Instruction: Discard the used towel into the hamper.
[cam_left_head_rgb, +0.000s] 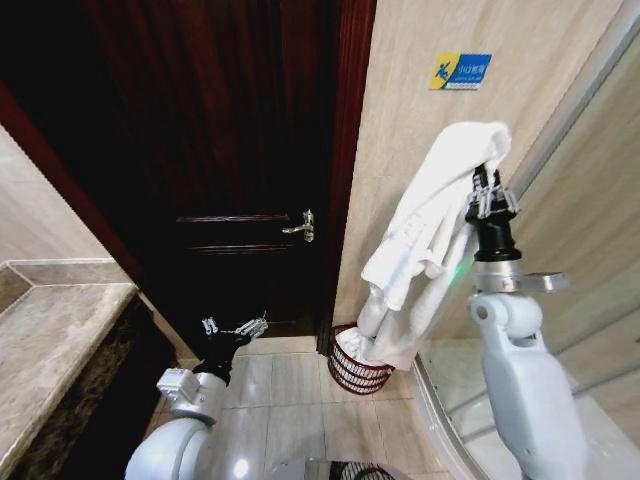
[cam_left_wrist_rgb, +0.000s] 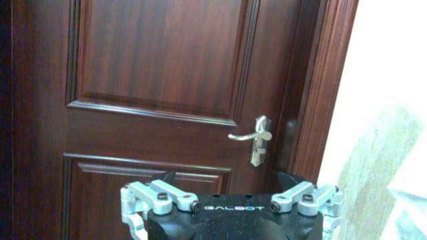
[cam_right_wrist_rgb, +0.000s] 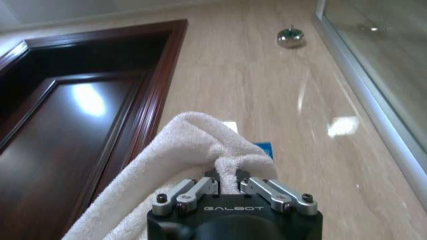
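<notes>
A white towel (cam_left_head_rgb: 430, 220) hangs long from my right gripper (cam_left_head_rgb: 490, 190), which is raised high against the beige wall and shut on the towel's top fold. In the right wrist view the fingers (cam_right_wrist_rgb: 200, 189) pinch a ridge of the towel (cam_right_wrist_rgb: 180, 150). The towel's lower end reaches down to the rim of the hamper (cam_left_head_rgb: 350, 372), a small round dark reddish-brown slatted basket on the floor by the door frame; whether the end lies inside it I cannot tell. My left gripper (cam_left_head_rgb: 235, 327) is low in front of the door, open and empty, as the left wrist view (cam_left_wrist_rgb: 227, 176) confirms.
A dark wooden door (cam_left_head_rgb: 230, 150) with a silver handle (cam_left_head_rgb: 300, 227) stands shut ahead. A marble counter (cam_left_head_rgb: 50, 330) runs along the left. A glass shower enclosure (cam_left_head_rgb: 590, 200) borders the right. Pale floor tiles (cam_left_head_rgb: 290, 400) lie between door and robot.
</notes>
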